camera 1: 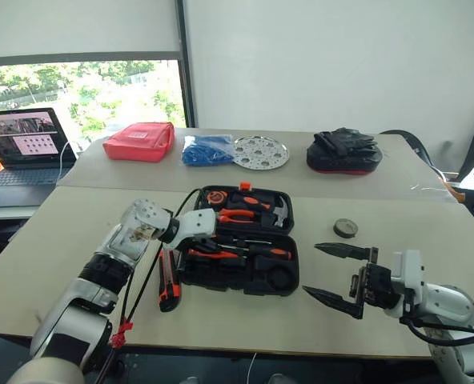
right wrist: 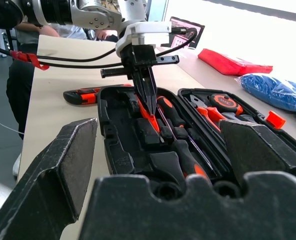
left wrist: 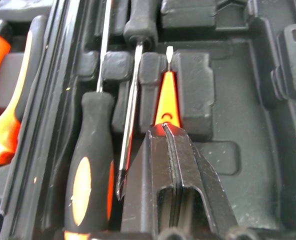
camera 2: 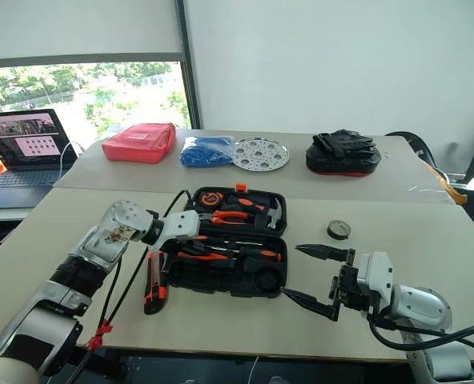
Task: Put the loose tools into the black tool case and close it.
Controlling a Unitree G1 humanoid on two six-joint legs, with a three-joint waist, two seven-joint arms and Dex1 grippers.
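Head cam: 1 black tool case [camera 1: 241, 276], lid open, centre frame on the front table [camera 1: 53, 240]. In it 2 long screwdrivers [camera 1: 257, 250] w/ orange-black handles, plus pliers [camera 1: 239, 215] and hammer [camera 1: 279, 210] in the upper half. 1 utility knife [camera 1: 168, 282] loose on the table, touching the case's left edge. 1 tape roll [camera 1: 346, 228] loose, right of case, well apart. Left gripper [camera 1: 213, 234] over the case's left part, fingers together, empty, just over the small slim orange screwdriver [left wrist: 165, 102]. Right gripper [camera 1: 337, 276] lower right, fingers wide apart, nothing between them, clear of the case.

Rear table, upper frame: 1 red pouch [camera 1: 141, 141], 1 blue bundle [camera 1: 206, 150], 1 perforated metal disc [camera 1: 261, 152], 1 black bag [camera 1: 345, 152] w/ red rim. Laptop [camera 1: 21, 156] far left, screen on, text unreadable.

L wrist cam: slim driver lies in its recess, tip pointing away; 1 long driver handle [left wrist: 90, 165] beside.

R wrist cam: left gripper stands down into the case; knife behind the case. No legible brand.
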